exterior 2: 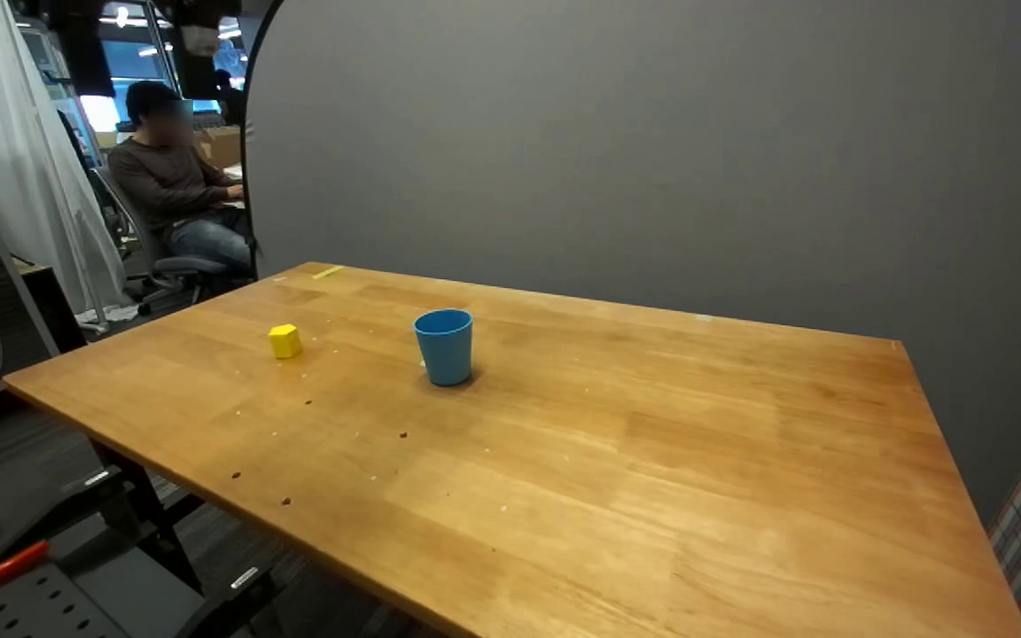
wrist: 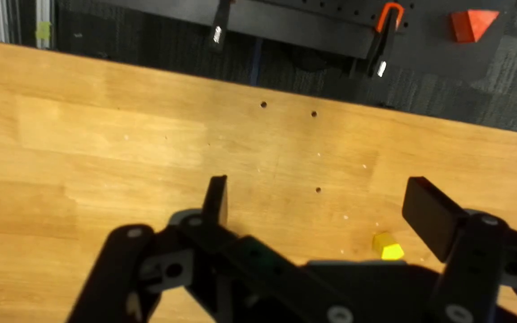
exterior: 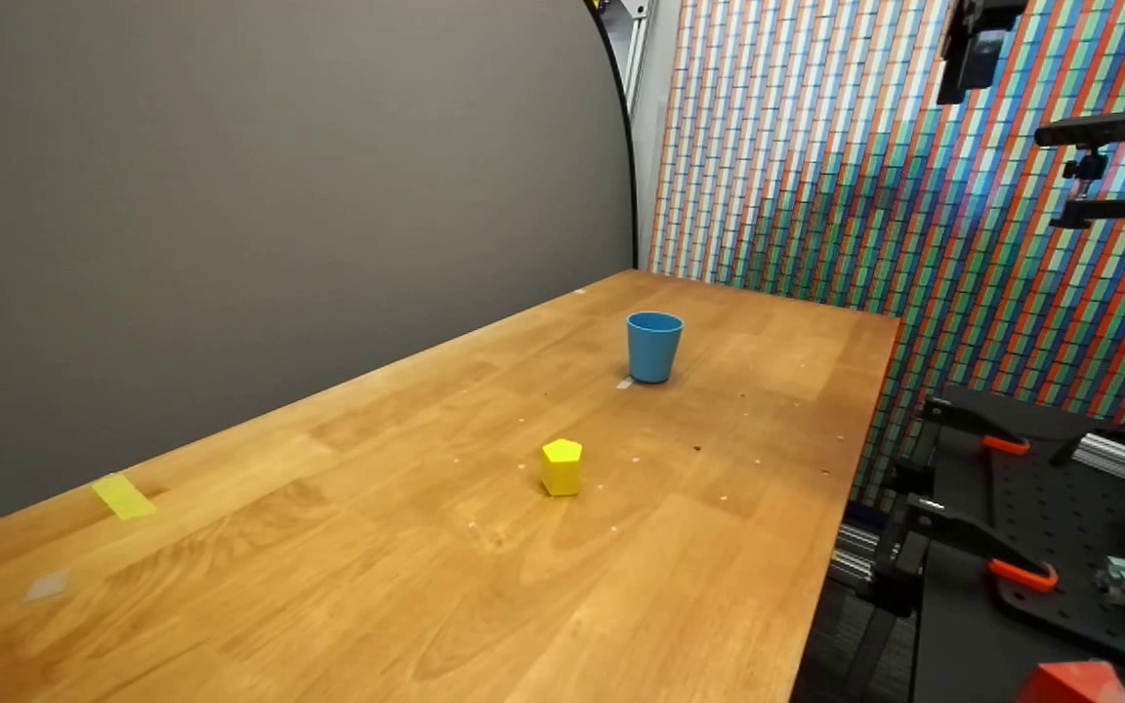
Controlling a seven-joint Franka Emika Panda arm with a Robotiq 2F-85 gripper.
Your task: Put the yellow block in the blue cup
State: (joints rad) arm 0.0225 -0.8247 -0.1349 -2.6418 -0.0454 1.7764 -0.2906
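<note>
The block [exterior: 561, 474] is small and bright yellow, a chunky 5-sided prism standing on end with a 5-sided face up, and in the wrist view it lies toward 4 o'clock from the middle. The cup [exterior 2: 447, 354] is plain blue, upright and mouth up, its wall tapering from a wide rim to a narrower base. The 2 stand apart in both exterior views, the cup the taller and, in an exterior view, at 3 o'clock from the block [exterior 2: 284, 343].
</note>
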